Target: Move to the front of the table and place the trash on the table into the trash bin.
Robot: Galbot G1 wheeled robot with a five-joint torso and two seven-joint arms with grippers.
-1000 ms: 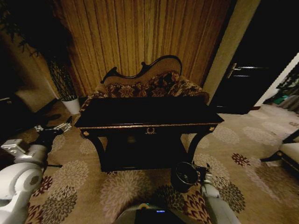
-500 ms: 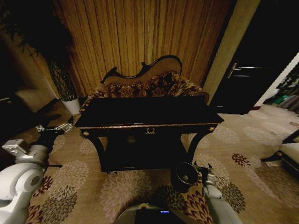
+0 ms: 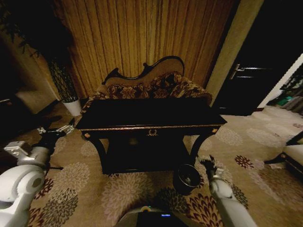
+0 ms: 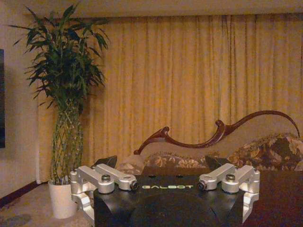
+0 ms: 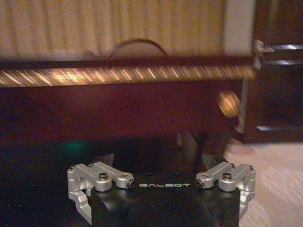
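Two grippers, both with jaws spread, nothing held. Left gripper (image 3: 57,131) raised beside left end of table (image 3: 149,126), well apart from it. Right gripper (image 3: 208,165) well above floor, higher than trash bin (image 3: 187,178), below table front edge (image 5: 128,75). Bin stands on carpet (image 3: 118,189) by right table leg. Trash on glossy top: cannot make out, too dark. Risk, my judgement: right arm lifting could strike gold edge, because very close.

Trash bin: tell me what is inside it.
The trash bin on the carpet by the table shows a shiny inner wall with faint glints low down; its contents are too dark to identify.
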